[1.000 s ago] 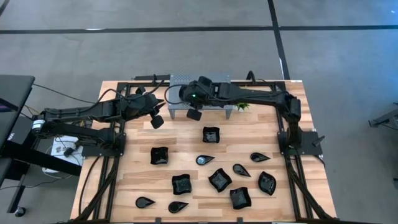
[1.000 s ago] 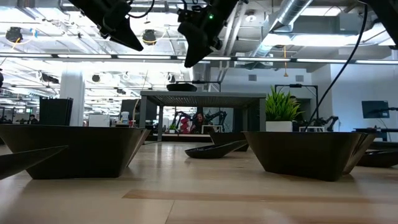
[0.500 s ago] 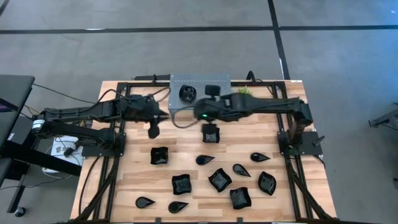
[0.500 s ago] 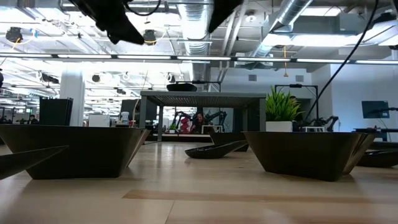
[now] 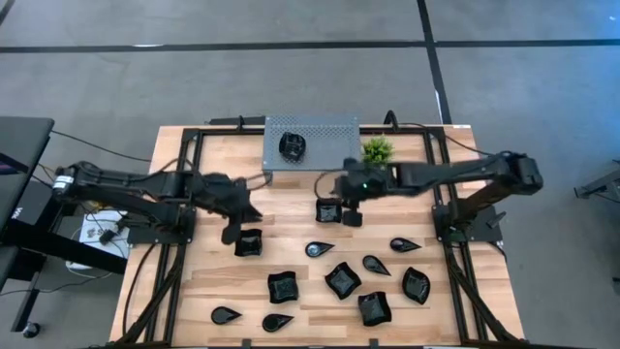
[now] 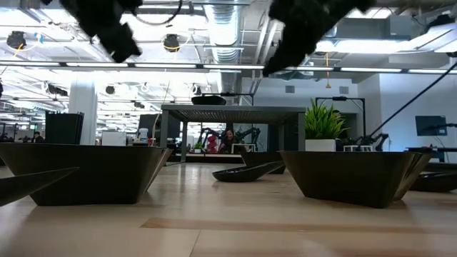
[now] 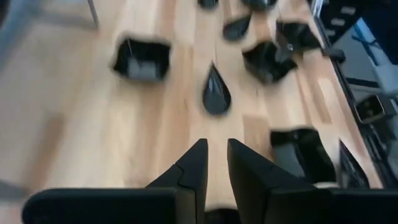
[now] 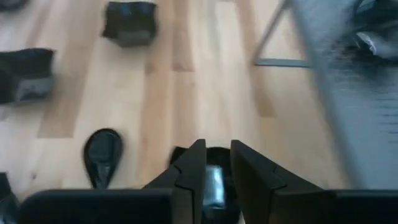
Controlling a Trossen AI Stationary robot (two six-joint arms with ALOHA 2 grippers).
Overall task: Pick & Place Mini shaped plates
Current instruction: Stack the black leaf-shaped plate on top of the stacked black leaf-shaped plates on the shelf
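A wooden desk (image 5: pixel 213 276) with a black frame (image 5: pixel 184 145) stands on grey floor (image 5: pixel 291 78). At its far edge sits a perforated metal stand (image 5: pixel 325 131), a small green plant (image 5: pixel 377 149) just beside it. Cables (image 5: pixel 87 145) trail off one side

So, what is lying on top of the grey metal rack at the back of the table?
One black dish lies on the perforated grey rack, toward its left side. What is underneath the rack is hidden from above.
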